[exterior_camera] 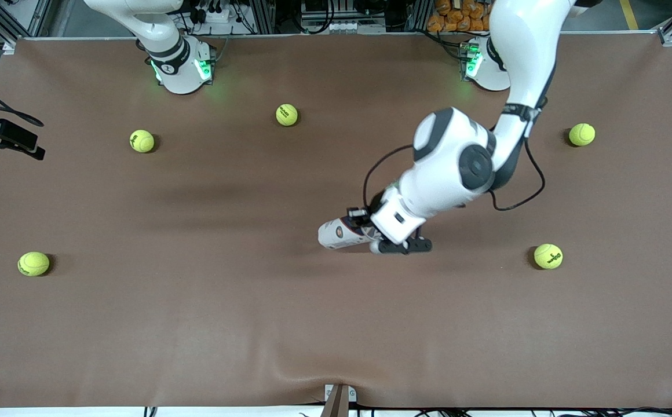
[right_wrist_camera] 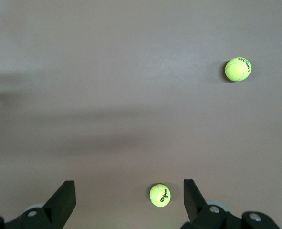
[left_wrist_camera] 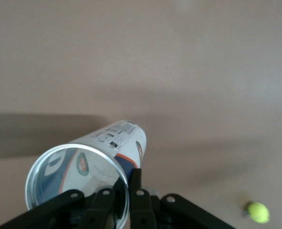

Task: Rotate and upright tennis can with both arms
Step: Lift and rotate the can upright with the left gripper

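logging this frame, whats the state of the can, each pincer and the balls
tennis can: held tilted in the air, open end at the left pincer, no balls inside
left pincer: raised, at the can's open rim, one finger inside, one outside
right pincer: open, holding nothing, up over the table; arm waits
tennis balls: loose on the table

Left hand (left_wrist_camera: 123, 200) clamped on the can's rim, raised; right hand (right_wrist_camera: 129, 200) open, aloft
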Action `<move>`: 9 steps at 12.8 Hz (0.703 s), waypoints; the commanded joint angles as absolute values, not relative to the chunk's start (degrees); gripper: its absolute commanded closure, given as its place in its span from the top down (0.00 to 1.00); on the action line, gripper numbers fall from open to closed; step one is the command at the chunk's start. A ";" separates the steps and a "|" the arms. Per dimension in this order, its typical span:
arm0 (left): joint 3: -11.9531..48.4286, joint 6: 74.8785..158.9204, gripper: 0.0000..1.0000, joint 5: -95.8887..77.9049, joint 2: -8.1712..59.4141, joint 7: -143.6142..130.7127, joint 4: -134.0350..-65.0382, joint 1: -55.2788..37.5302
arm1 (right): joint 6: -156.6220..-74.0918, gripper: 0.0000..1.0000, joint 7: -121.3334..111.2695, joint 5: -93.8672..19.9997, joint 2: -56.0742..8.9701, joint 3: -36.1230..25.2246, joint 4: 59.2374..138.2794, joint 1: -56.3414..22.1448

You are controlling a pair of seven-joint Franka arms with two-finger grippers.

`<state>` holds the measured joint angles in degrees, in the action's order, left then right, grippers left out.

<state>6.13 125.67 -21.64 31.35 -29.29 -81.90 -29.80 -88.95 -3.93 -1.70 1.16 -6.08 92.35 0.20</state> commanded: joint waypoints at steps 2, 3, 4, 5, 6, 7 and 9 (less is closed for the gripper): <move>5.54 123.93 0.00 -5.94 29.00 -39.26 -83.41 -35.32 | -88.07 1.00 -2.99 -2.64 1.41 -6.86 91.67 -0.70; 5.54 121.66 0.00 -2.41 29.00 -41.03 -83.41 -36.99 | -88.07 1.00 -2.99 -2.64 1.41 -6.86 91.67 -0.70; 5.54 119.47 0.00 0.58 29.00 -42.09 -83.41 -38.48 | -88.07 1.00 -3.08 -2.64 1.41 -6.86 91.67 -0.70; 5.54 118.40 0.00 2.44 29.00 -43.32 -83.41 -38.84 | -88.07 1.00 -3.08 -2.64 1.41 -6.86 91.67 -0.79; 5.54 118.39 0.00 2.98 29.35 -44.64 -83.41 -39.28 | -88.07 1.00 -3.25 -2.64 1.41 -6.86 91.67 -0.88; 5.19 118.39 0.00 3.08 29.96 -45.43 -83.50 -40.85 | -88.07 1.00 -3.34 -2.64 1.41 -6.86 91.67 -1.05; 5.18 118.39 0.00 5.52 30.85 -45.53 -83.50 -41.57 | -88.07 1.00 -3.43 -2.64 1.23 -6.86 91.76 -1.40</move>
<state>5.77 118.88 2.48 30.62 -44.01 -83.32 -40.52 -88.93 -3.93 -1.70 1.16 -6.05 92.31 -0.04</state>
